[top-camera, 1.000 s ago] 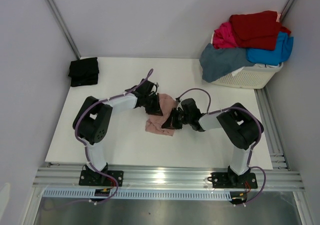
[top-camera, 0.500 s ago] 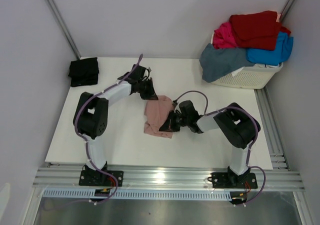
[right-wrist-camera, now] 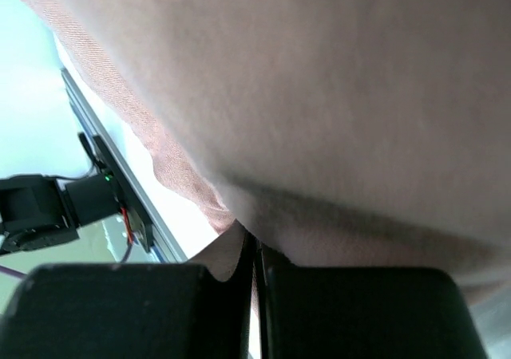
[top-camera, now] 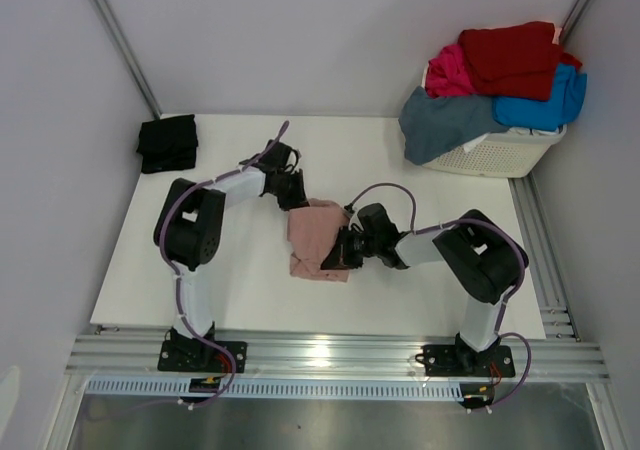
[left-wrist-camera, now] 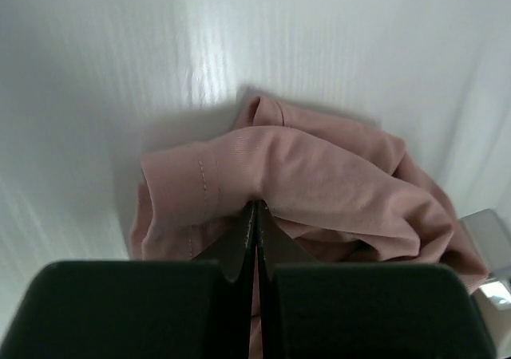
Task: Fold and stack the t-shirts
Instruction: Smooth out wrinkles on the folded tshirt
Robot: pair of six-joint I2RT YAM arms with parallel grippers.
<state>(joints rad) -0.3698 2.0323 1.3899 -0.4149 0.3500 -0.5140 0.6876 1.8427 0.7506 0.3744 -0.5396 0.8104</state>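
The pink t-shirt (left-wrist-camera: pixel 319 175) is soft, matt knit cloth; the white bench (top-camera: pixel 250 290) is smooth, faintly glossy; the basket (top-camera: pixel 510 153) at two o'clock is slatted white plastic.

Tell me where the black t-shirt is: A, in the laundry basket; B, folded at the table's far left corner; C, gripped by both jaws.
B: the black t-shirt lies folded at the far left corner of the table, apart from the dusty-pink t-shirt.

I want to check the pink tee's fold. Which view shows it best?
Top external: only there is nearly the whole pink tee visible. Left wrist shows one bunched, hemmed end; right wrist just blurred fabric close up.
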